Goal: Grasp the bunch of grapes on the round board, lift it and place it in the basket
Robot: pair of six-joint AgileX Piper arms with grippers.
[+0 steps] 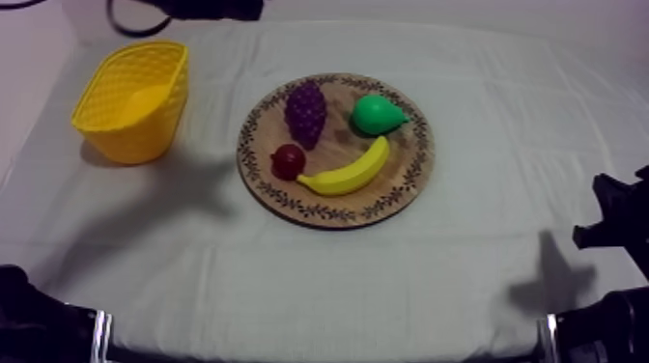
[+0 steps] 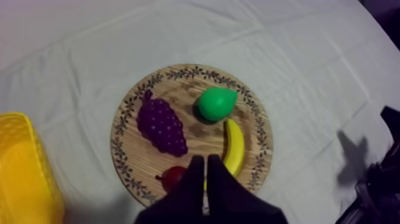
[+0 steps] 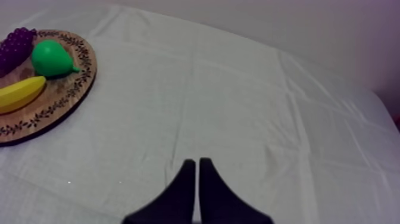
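The purple bunch of grapes (image 1: pixel 305 111) lies on the round wooden board (image 1: pixel 410 174), on its left half, beside a green pear (image 1: pixel 375 114). In the left wrist view the grapes (image 2: pixel 161 127) lie just beyond my left gripper (image 2: pixel 206 158). That gripper is shut on nothing, a narrow wedge held high, clear of the board. The yellow basket (image 1: pixel 132 98) stands upright at the table's far left. My right gripper (image 3: pixel 197 161) is shut over bare cloth, well right of the board (image 3: pixel 59 101).
A banana (image 1: pixel 348 173) and the small red fruit (image 1: pixel 288 160) lie on the board's near half. My right arm (image 1: pixel 618 222) sits low at the right table edge. Open cloth surrounds the board.
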